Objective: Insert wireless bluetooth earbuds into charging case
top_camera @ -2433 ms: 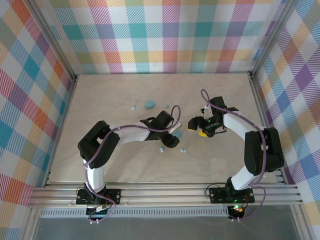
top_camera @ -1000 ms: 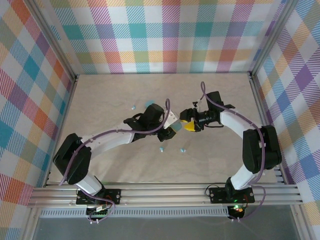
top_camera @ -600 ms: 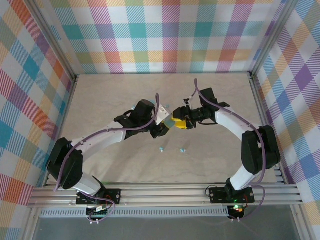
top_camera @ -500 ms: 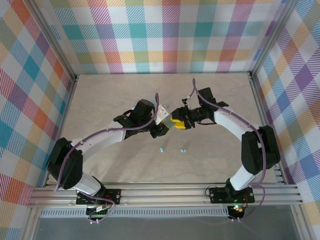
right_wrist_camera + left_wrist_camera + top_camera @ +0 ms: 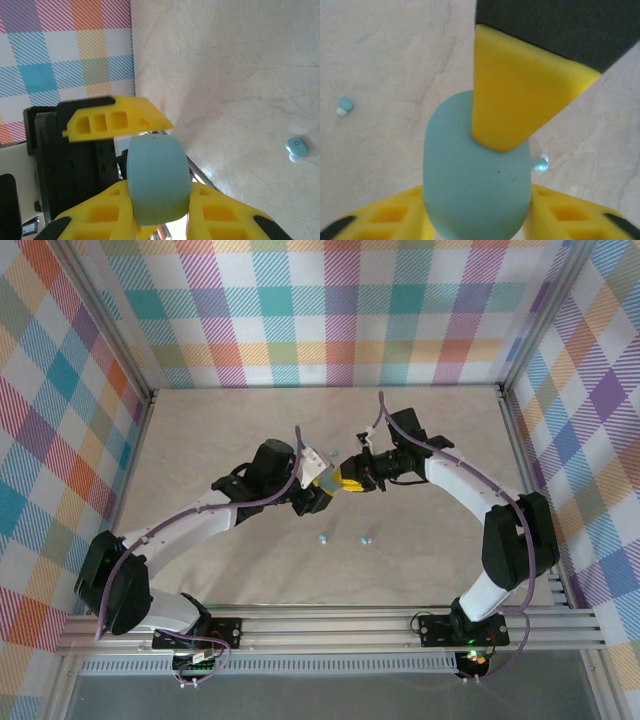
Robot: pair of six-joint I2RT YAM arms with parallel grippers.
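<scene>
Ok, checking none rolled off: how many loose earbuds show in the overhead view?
3 clearly: one earbud and another lie side by side, apart, on the near half of the table, and a third lies beyond the grippers. Others may be hidden under the arms.

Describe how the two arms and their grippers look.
The left arm and right arm have white link shells with black joints and black bases. A thin purple cable loops along each. The left gripper and right gripper have chunky yellow fingers with rectangular cut-outs, on black bodies.
</scene>
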